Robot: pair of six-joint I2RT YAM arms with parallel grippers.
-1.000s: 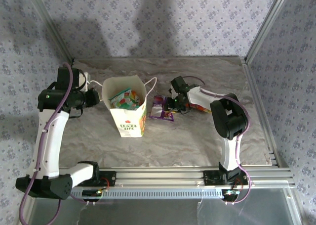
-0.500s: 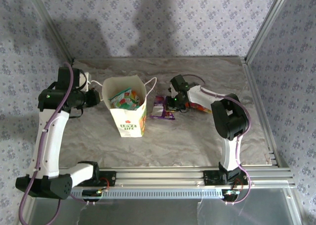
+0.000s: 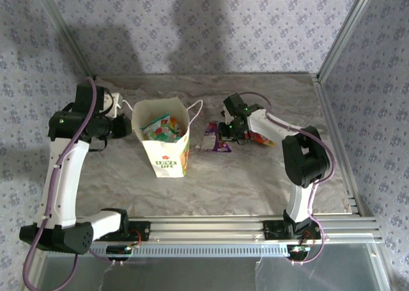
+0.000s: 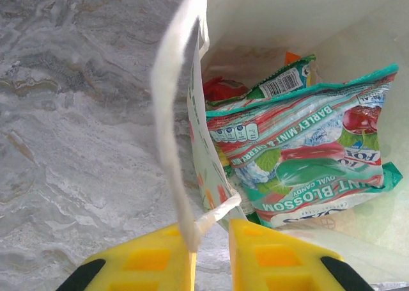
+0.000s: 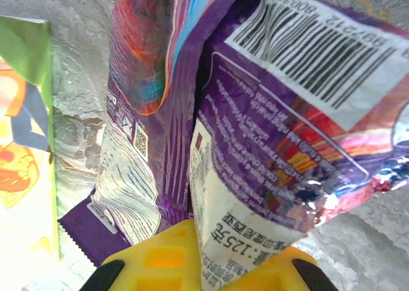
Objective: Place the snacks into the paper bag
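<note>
The white paper bag point(image 3: 167, 160) stands upright left of centre, its mouth open, with a teal-green snack point(image 3: 163, 130) and other packets inside. In the left wrist view the teal-green packet point(image 4: 307, 157) lies in the bag point(image 4: 268, 16) over a red one point(image 4: 220, 89). My left gripper point(image 3: 128, 127) sits at the bag's left rim. Its yellow fingers point(image 4: 212, 240) are part open around the white cord handle point(image 4: 171, 144). My right gripper point(image 3: 225, 132) is to the right of the bag, shut on a purple snack packet point(image 3: 216, 144). That packet point(image 5: 268, 131) crumples up from the jaws point(image 5: 204, 240).
An orange-red packet point(image 3: 259, 138) lies on the marbled table behind the right arm's forearm. The bag's green printed side point(image 5: 25, 112) is close on the left in the right wrist view. Frame posts and patterned walls stand around the table.
My right gripper has closed on the purple packet and drawn it slightly right, with the right elbow swinging outward. The left gripper and the bag have stayed put.
</note>
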